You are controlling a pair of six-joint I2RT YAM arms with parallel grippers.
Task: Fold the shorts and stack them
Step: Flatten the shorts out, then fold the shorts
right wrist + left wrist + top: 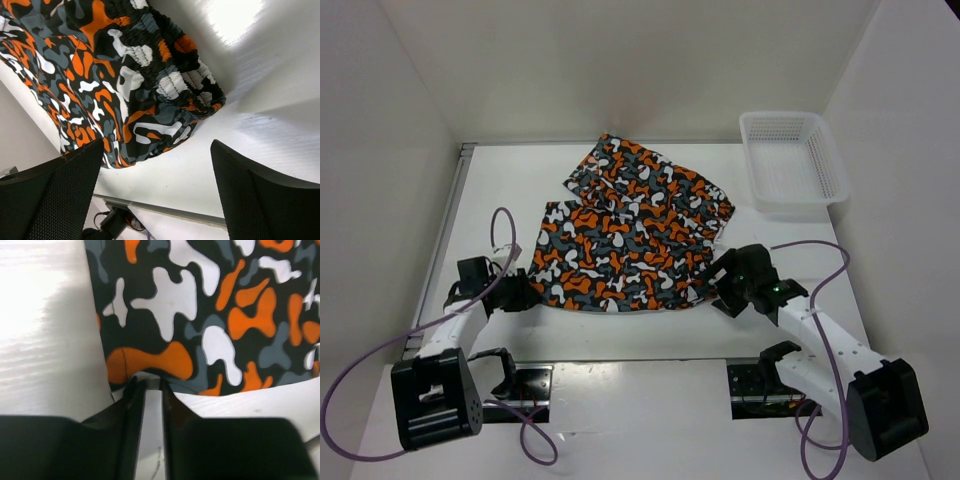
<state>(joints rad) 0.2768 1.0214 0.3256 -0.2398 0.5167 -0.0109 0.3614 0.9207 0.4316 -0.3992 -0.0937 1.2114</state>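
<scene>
At the near left, the left gripper is pinching its black fingers nearly together on the hem corner of the soft shorts, printed in blotchy orange, white, grey and black camouflage. At the near right, the right gripper is standing released, its textured pads spread wide before the gathered elastic waistband. The shorts are lying rumpled mid-table on the smooth white table. A white plastic mesh basket is sitting at the far right.
</scene>
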